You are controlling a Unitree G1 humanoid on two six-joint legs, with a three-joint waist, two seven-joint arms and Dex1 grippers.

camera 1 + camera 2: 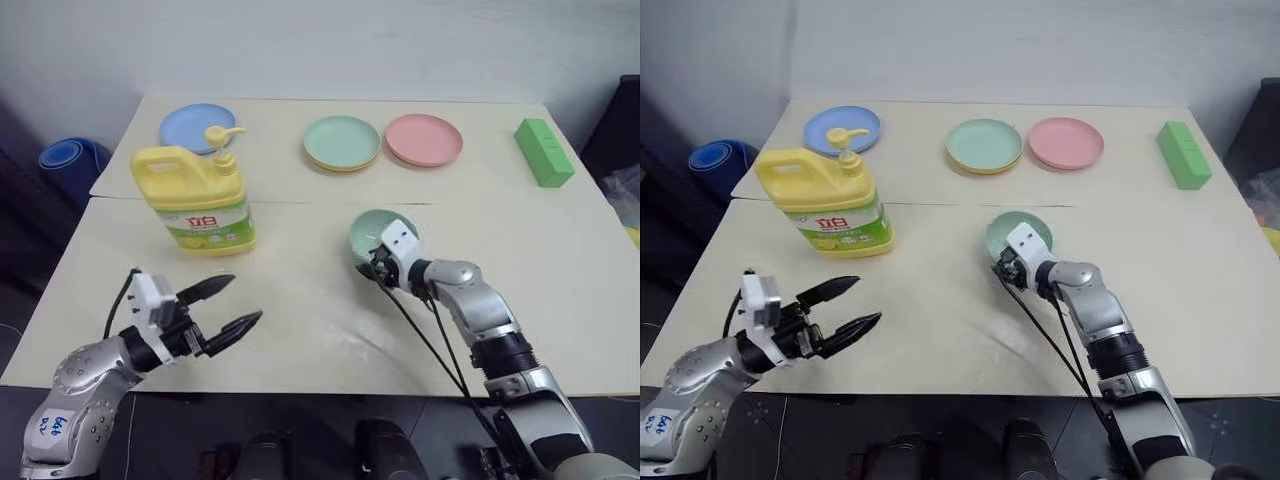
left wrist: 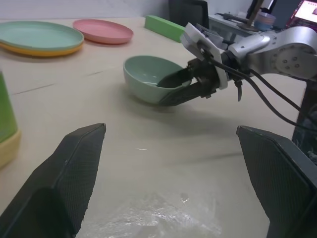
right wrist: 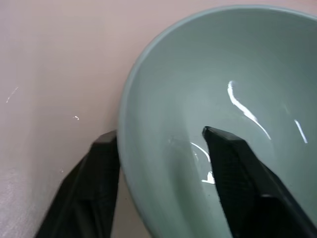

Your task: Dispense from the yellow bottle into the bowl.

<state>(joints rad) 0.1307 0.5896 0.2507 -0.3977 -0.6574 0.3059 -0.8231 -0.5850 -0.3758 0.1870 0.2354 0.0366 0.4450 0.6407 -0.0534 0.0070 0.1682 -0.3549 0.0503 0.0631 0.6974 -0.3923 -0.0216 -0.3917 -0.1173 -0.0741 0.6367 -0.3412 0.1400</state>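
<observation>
Nearest the robot, the left gripper point(image 1: 228, 305) hovers with its fingers spread wide and empty, on the near side of the bowl point(image 2: 146, 77) and off to its left, while the right gripper point(image 3: 161, 166) straddles the bowl's near rim, one finger inside the wall and one outside, not visibly clamped. The bowl looks tipped, so the grip should firm up and move it slowly toward the yellow bottle point(image 1: 200, 197), which stands upright, left of the bowl and slightly farther back, pump spout point(image 1: 224, 133) pointing bowlward. Farther back, beyond the bowl, lie the mint-green plate point(image 1: 342, 142) and the pink plate point(image 1: 424, 138).
</observation>
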